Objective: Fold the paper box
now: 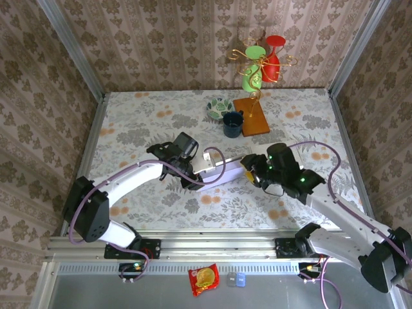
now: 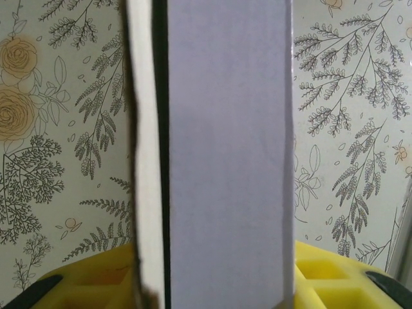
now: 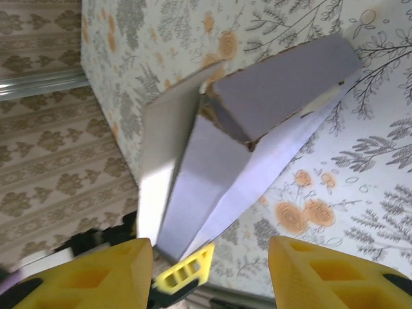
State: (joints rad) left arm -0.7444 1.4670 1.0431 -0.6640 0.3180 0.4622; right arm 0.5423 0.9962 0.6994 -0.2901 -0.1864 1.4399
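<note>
one paper box (image 1: 219, 172), one left pincer (image 1: 192, 176), one right pincer (image 1: 250, 169)

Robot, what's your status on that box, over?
Left gripper clamped on paper box panel. Right gripper open and empty, short of the box. Box partly folded. Mug stands apart, behind.

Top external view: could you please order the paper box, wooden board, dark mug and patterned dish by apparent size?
1. paper box
2. wooden board
3. dark mug and patterned dish: they look about alike, so I leave them unranked.
</note>
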